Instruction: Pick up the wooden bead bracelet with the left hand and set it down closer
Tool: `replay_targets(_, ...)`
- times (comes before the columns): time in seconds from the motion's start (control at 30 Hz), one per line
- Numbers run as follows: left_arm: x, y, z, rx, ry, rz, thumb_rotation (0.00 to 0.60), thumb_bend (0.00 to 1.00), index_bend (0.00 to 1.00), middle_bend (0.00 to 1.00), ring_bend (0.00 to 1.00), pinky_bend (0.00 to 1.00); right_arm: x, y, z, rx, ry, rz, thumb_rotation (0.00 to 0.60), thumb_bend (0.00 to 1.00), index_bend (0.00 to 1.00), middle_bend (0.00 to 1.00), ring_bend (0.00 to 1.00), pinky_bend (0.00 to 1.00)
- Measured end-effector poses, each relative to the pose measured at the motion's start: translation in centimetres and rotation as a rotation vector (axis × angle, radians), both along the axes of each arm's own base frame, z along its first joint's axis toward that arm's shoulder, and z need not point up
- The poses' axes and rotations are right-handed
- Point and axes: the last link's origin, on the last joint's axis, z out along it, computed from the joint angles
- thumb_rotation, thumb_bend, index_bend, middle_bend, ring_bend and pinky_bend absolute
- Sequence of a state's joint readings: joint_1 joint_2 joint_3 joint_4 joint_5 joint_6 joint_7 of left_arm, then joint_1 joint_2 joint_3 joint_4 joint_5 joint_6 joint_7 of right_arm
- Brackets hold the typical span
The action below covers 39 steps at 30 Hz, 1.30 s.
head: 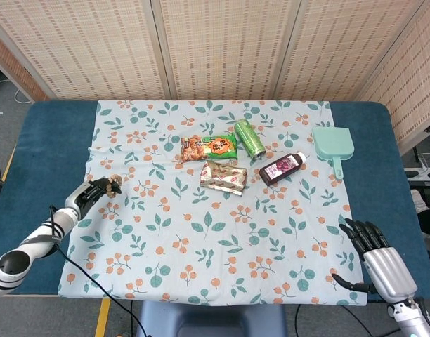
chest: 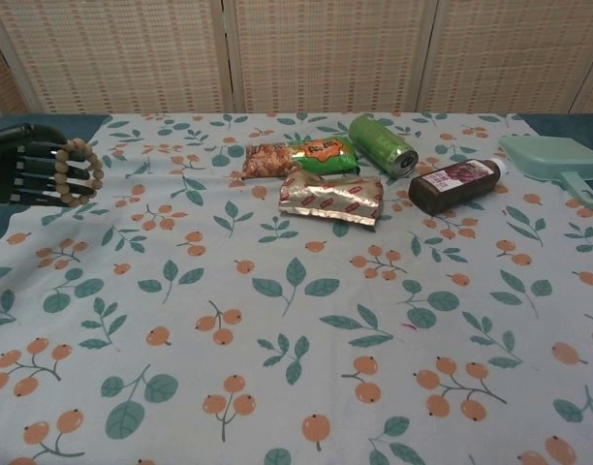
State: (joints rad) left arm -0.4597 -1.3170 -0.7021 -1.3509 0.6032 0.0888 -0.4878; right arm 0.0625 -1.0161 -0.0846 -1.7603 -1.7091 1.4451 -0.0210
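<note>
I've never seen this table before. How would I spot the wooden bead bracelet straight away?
Start at the flowered tablecloth and go to its left edge, where the robot's black left hand reaches in. The wooden bead bracelet is looped around that hand's fingers. It is a ring of round tan beads, the only thing being held, well apart from the snack packets, can and bottle grouped near the middle.

You see a pale cloth (head: 215, 232) patterned with teal leaves and orange berries, a tan wooden bead bracelet (chest: 78, 171) on your black left hand (chest: 20, 171), and beyond it a green can (head: 249, 137).
</note>
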Motion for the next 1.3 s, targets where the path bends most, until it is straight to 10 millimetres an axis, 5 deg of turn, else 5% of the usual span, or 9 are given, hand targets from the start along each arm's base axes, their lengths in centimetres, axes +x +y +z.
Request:
replay_targets(0.1,-0.1,0.1,-0.2,-0.01,0.002,0.006,0.589,0.49,0.47,0.47,0.24,0.0,0.0,0.0,0.0,0.001,0.001,0.0,0.319,0.15,0.0,0.0,0.0,0.0)
replay_targets(0.23,-0.3,0.1,-0.3,-0.014,-0.001,0.02,0.596,0.49,0.48,0.47,0.23,0.0,0.0,0.0,0.0,0.002,0.002,0.001,0.319,0.15,0.0,0.0,0.0,0.0)
replay_targets(0.4,-0.2,0.1,-0.3,-0.015,-0.021,0.03,0.421,0.49,0.5,0.46,0.22,0.0,0.0,0.0,0.0,0.0,0.002,-0.002,0.319,0.15,0.0,0.0,0.0,0.0)
replay_targets(0.63,-0.1,-0.1,-0.4,-0.021,0.0,0.015,0.386,0.51,0.51,0.46,0.22,0.0,0.0,0.0,0.2,-0.009,0.0,-0.001,0.319,0.15,0.0,0.0,0.0,0.0)
replay_targets(0.83,0.3,0.1,-0.3,-0.021,0.024,-0.01,0.409,0.51,0.51,0.46,0.22,0.0,0.0,0.1,0.2,-0.01,-0.001,0.0,0.319,0.15,0.0,0.0,0.0,0.0)
replay_targets(1.13,0.6,0.5,-0.3,-0.026,0.019,-0.008,0.548,0.62,0.51,0.46,0.22,0.0,0.1,0.1,0.2,-0.011,-0.001,0.004,0.319,0.15,0.0,0.0,0.0,0.0)
replay_targets(1.3,0.6,0.5,-0.3,-0.025,0.017,0.001,0.557,0.63,0.52,0.46,0.22,0.0,0.1,0.1,0.2,-0.01,0.0,0.004,0.319,0.15,0.0,0.0,0.0,0.0)
